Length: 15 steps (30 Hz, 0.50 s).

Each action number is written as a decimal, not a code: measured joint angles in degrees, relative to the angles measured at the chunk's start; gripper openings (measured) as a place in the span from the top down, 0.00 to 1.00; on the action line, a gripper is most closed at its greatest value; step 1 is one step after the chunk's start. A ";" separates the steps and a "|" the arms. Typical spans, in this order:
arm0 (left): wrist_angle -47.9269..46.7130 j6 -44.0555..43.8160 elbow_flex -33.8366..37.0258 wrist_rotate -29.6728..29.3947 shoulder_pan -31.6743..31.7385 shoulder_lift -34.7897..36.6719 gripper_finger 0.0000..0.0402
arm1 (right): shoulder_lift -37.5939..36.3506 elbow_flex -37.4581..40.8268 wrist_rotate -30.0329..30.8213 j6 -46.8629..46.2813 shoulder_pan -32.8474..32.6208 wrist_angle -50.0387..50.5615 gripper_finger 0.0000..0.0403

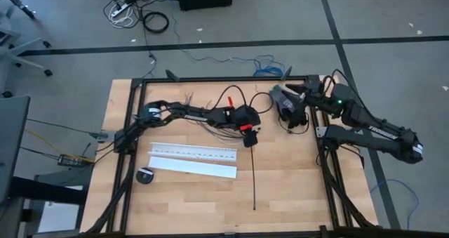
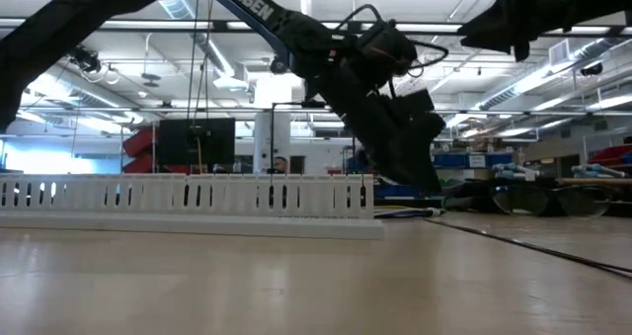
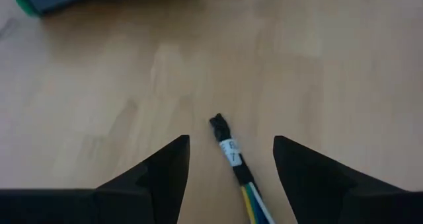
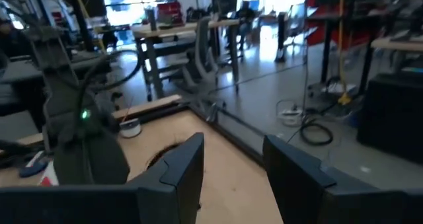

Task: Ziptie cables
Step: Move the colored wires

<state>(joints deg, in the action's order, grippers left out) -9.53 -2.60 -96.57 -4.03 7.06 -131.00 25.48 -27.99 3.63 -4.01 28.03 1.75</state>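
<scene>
- near the table's middle i see my left gripper point(image 1: 250, 141) low over the wood, its fingers point(image 3: 165, 168) spread apart and holding nothing.
- between those fingers lie the cables point(image 3: 239, 174), a bundled end with a white label, resting on the table point(image 1: 295, 182).
- the ziptie point(image 1: 253, 178) lies straight on the wood, just below that gripper, beside the white channel point(image 1: 193, 159).
- at the far right corner my right gripper point(image 4: 231, 164) waits raised, fingers parted and empty.

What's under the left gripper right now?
Below the open left gripper, a labelled cable end with a dark tip lies on the bare wooden table. The rest of the cable runs back out of sight.
</scene>
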 joint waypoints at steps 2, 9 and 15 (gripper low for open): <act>0.47 -0.52 -0.07 -1.06 -0.10 -0.55 0.47 | -0.69 0.00 0.30 0.60 0.00 -0.32 0.62; 0.76 -0.95 0.11 -2.22 -0.12 -0.70 0.47 | -2.26 -1.44 0.12 1.34 0.00 0.32 0.62; -1.52 -1.37 0.17 -2.75 -0.49 -0.70 0.47 | -2.28 -4.81 -0.83 2.09 0.00 3.22 0.62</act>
<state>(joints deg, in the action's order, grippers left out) -11.05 -3.97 -96.40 -6.79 6.57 -131.70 23.20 -32.80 2.81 -1.91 28.03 4.97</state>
